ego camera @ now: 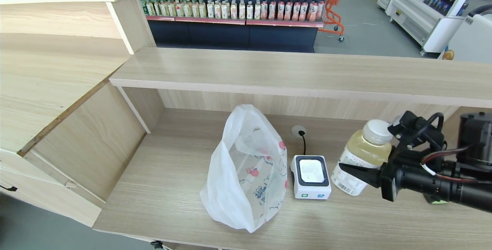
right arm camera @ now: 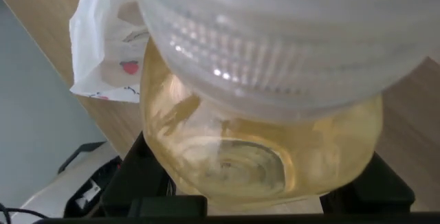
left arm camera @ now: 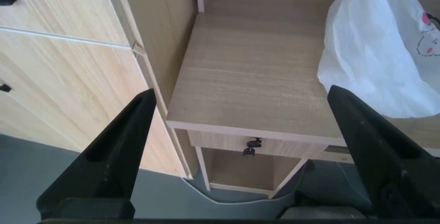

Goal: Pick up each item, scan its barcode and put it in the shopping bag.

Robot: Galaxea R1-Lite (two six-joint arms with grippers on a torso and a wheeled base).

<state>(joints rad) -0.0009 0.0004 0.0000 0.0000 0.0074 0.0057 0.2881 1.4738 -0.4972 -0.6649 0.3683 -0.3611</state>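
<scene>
A bottle of pale yellow drink with a white cap [ego camera: 362, 157] is held tilted just right of the white barcode scanner [ego camera: 310, 176], its barcode label low on the side toward me. My right gripper [ego camera: 374, 165] is shut on the bottle, whose cap and yellow body [right arm camera: 261, 141] loom close in the right wrist view. The white plastic shopping bag [ego camera: 248, 167] stands open on the counter, left of the scanner; it is also the shopping bag [left arm camera: 385, 45] in the left wrist view. My left gripper [left arm camera: 240, 155] is open and holds nothing, above the counter, out over its front edge.
The wooden counter [ego camera: 173, 200] has a raised ledge [ego camera: 300, 73] behind it and a tall side cabinet [ego camera: 57, 88] on the left. The scanner's cable runs to a grommet [ego camera: 298, 130]. Store shelves with bottles [ego camera: 230, 8] stand in the background.
</scene>
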